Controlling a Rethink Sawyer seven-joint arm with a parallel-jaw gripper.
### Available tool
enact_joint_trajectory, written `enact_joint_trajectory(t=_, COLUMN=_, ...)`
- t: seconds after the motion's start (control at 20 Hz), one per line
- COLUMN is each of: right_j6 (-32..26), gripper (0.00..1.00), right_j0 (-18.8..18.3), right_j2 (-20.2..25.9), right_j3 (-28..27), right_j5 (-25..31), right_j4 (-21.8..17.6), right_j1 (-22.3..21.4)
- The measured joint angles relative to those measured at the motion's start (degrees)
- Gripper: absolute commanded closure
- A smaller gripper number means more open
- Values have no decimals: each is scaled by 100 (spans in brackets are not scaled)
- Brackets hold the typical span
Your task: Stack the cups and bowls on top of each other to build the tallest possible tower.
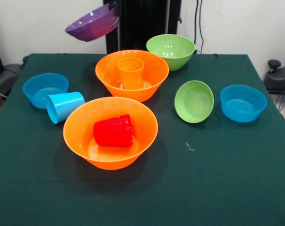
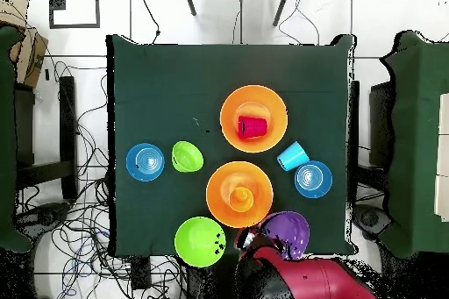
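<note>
I can't make out the gripper [image 2: 263, 241] itself well enough to say whether it is spread or pinching; all I see is the red arm [image 2: 302, 282] reaching in over the table's edge with the purple bowl [image 1: 93, 22] hanging tilted in the air at it, so I judge it has that bowl by the rim. At about five o'clock from the bowl in the front view sits the far orange bowl [image 1: 154, 75] with the orange cup [image 1: 130, 70] upright inside it, which looks to me like the tower's base. Farther out at six o'clock is the near orange bowl [image 1: 76, 134] with the red cup [image 1: 113, 131] lying on its side in it, and the light blue cup [image 1: 65, 106] lies tipped just beside its rim. These are thin glossy plastic pieces: light, stiff, slippery, and they will skate or tip if nudged. I'd keep pinching bowls at the rim wall, and set the purple one down level and centred on the orange cup.
</note>
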Motion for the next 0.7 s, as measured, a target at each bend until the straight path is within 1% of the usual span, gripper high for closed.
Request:
enact_joint_trajectory(t=0.1, right_j6=0, gripper=100, right_j0=9, right_j2=82, right_j3=2, right_j5=79, right_j4=1, right_j1=15)
enact_joint_trajectory(t=0.25, right_j6=0, gripper=100, right_j0=201, right_j2=99, right_j3=-36, right_j5=137, right_j4=-108, right_j1=159)
enact_joint_trajectory(t=0.45, right_j6=0, gripper=100, right_j0=665, right_j2=42, right_j3=-198, right_j5=141, right_j4=-408, right_j1=489)
enact_joint_trajectory(t=0.55, right_j6=0, gripper=100, right_j0=958, right_j2=-8, right_j3=-343, right_j5=140, right_j4=-558, right_j1=717)
enact_joint_trajectory(t=0.7, right_j6=0, gripper=100, right_j0=1122, right_j2=-38, right_j3=-445, right_j5=142, right_j4=-596, right_j1=859)
